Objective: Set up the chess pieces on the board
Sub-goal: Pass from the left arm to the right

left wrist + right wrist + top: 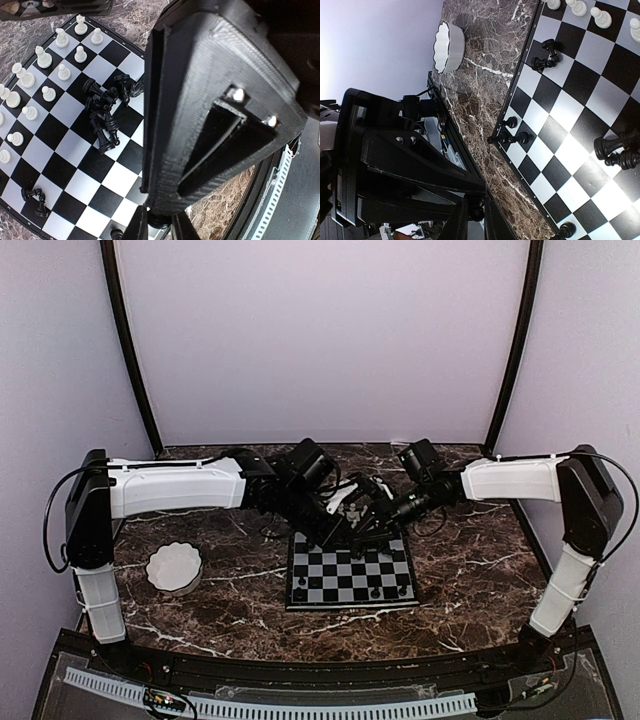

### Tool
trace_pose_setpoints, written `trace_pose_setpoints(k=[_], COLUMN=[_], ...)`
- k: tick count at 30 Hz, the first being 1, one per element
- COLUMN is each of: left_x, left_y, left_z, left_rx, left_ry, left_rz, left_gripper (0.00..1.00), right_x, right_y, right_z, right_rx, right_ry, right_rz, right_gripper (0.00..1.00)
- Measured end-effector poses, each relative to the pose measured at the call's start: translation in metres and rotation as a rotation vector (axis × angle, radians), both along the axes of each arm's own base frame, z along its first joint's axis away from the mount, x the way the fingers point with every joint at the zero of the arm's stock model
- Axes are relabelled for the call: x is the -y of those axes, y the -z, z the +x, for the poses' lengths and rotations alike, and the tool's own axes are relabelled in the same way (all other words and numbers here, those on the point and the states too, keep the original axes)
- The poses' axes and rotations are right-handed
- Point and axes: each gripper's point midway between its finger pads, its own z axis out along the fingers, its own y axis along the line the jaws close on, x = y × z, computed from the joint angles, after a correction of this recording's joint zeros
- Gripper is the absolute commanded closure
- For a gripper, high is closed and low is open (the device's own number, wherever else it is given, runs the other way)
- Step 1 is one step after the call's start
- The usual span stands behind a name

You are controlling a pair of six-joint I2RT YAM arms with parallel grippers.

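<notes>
The board (340, 578) lies at the table's middle. White chess pieces (64, 72) stand in two rows along its far side. A heap of black pieces (104, 116) lies toppled mid-board, and two more (35, 196) lie near a corner. My left gripper (159, 228) is shut on a small black piece (159, 220) above the board's edge. My right gripper (476, 221) is shut on another black piece (476, 211), held over the tabletop beside the board (570, 110). A few black pieces (512, 136) stand on the near edge row. Both grippers (350, 525) hover over the board's far side.
A white scalloped bowl (174, 567) stands on the marble left of the board, also in the right wrist view (449, 46). A black rail with a white toothed strip (300, 705) runs along the table's near edge. Lilac walls close in the back and sides.
</notes>
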Motion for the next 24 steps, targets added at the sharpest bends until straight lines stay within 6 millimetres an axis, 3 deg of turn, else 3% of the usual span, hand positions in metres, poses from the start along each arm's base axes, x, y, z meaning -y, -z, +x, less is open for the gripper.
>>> trace_pose_setpoints(k=[6, 15, 24], left_x=[0.000, -0.001, -0.030], left_y=[-0.002, -0.004, -0.016], left_z=[0.000, 0.001, -0.012], left_rx=[0.004, 0.014, 0.034], left_ry=[-0.002, -0.009, -0.052], left_rz=[-0.002, -0.006, -0.019], left_gripper=[0.89, 0.65, 0.55], right_x=[0.000, 0.001, 0.010], right_y=[0.000, 0.002, 0.014], right_z=[0.000, 0.002, 0.009], right_rx=[-0.002, 0.005, 0.052], right_ry=[-0.001, 0.006, 0.039], right_rz=[0.002, -0.011, -0.083], right_gripper=[1.00, 1.00, 1.00])
